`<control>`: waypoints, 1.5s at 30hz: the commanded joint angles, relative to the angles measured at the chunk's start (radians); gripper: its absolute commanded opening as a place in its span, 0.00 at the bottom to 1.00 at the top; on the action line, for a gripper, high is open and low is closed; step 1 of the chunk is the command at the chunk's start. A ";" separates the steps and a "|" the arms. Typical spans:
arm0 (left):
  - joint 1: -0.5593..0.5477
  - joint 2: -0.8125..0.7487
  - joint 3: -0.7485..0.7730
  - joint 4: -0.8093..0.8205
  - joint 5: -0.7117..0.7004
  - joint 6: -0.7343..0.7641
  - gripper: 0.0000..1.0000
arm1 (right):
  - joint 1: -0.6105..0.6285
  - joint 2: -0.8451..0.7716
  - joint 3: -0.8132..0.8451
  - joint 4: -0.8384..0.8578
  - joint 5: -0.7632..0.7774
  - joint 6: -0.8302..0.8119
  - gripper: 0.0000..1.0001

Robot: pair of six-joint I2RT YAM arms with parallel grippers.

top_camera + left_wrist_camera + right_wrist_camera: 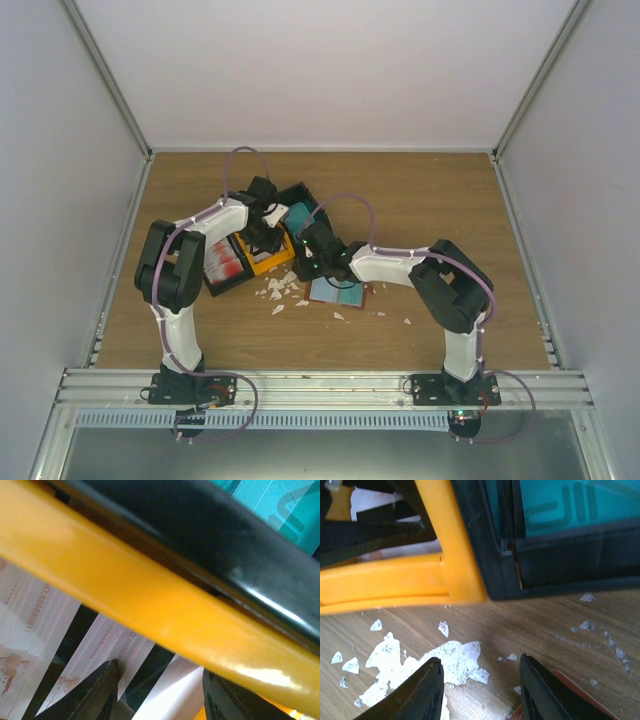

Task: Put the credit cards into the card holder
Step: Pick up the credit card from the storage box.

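Desk (pixel 440 200) first: both arms meet around its middle, in the top view. The left arm (pixel 190 250) reaches into the orange bin (pixel 262 263). At that bin's 1 o'clock there's a black bin (pixel 300 192) with a teal card (pixel 570 505) in it.

The card holder (pixel 580 702) lies on the wood at about 5 o'clock from the orange bin, with the right arm (pixel 400 265) over it.

The left pincer (pixel 160 695) has its fingers apart, with nothing pinched, hanging low over the whitish cards (pixel 45 625) inside the bin. The right pincer (pixel 480 690) is also apart and empty, above the white scraps (pixel 445 660), with the holder's corner at its 4 o'clock.

My read is it's the pick-a-card step. Next, the left needs to get a fingertip under a flat card's edge, which is fiddly against that rim, then carry it over to the holder.
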 commanded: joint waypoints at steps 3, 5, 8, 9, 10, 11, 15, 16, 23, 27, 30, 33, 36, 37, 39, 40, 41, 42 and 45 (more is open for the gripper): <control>-0.003 -0.019 -0.058 -0.049 0.096 -0.027 0.44 | 0.008 0.037 0.052 -0.025 0.054 -0.004 0.44; -0.003 -0.031 -0.061 -0.050 0.114 -0.028 0.42 | 0.007 0.041 0.058 -0.028 0.055 -0.002 0.44; -0.004 -0.056 -0.055 -0.055 0.136 -0.027 0.41 | 0.005 0.053 0.067 -0.036 0.055 0.003 0.43; -0.004 -0.065 -0.052 -0.057 0.143 -0.027 0.41 | 0.005 0.056 0.070 -0.039 0.055 0.004 0.43; -0.004 -0.074 -0.049 -0.059 0.149 -0.027 0.41 | 0.004 0.059 0.072 -0.041 0.055 0.005 0.43; -0.006 -0.083 -0.049 -0.060 0.156 -0.026 0.41 | 0.003 0.062 0.073 -0.039 0.055 0.004 0.43; -0.009 -0.118 -0.051 -0.066 0.181 -0.025 0.38 | -0.003 0.074 0.083 -0.043 0.077 0.003 0.43; -0.009 -0.125 -0.052 -0.068 0.181 -0.025 0.38 | -0.003 0.077 0.085 -0.045 0.077 0.003 0.43; -0.014 -0.153 -0.086 -0.076 0.178 -0.028 0.38 | -0.007 0.085 0.095 -0.045 0.078 0.004 0.43; -0.017 -0.170 -0.108 -0.078 0.175 -0.031 0.35 | -0.009 0.085 0.098 -0.048 0.077 0.004 0.43; -0.025 -0.189 -0.115 -0.083 0.175 -0.032 0.33 | -0.009 0.083 0.097 -0.048 0.076 0.004 0.43; -0.029 -0.204 -0.114 -0.087 0.177 -0.035 0.30 | -0.009 0.080 0.094 -0.047 0.075 0.007 0.43; -0.031 -0.209 -0.110 -0.094 0.166 -0.038 0.26 | -0.009 0.082 0.091 -0.047 0.075 0.007 0.43; -0.031 -0.209 -0.110 -0.094 0.165 -0.039 0.25 | -0.009 0.080 0.091 -0.047 0.075 0.007 0.43; -0.031 -0.208 -0.113 -0.093 0.165 -0.041 0.22 | -0.010 0.079 0.089 -0.047 0.074 0.007 0.43; -0.032 -0.207 -0.114 -0.091 0.163 -0.041 0.22 | -0.009 0.080 0.088 -0.046 0.074 0.007 0.43; -0.031 -0.204 -0.115 -0.088 0.162 -0.040 0.22 | -0.009 0.080 0.088 -0.047 0.075 0.007 0.43; -0.031 -0.202 -0.116 -0.088 0.158 -0.042 0.22 | -0.009 0.079 0.086 -0.045 0.074 0.007 0.43; -0.032 -0.187 -0.115 -0.087 0.146 -0.048 0.22 | -0.009 0.078 0.084 -0.045 0.074 0.009 0.43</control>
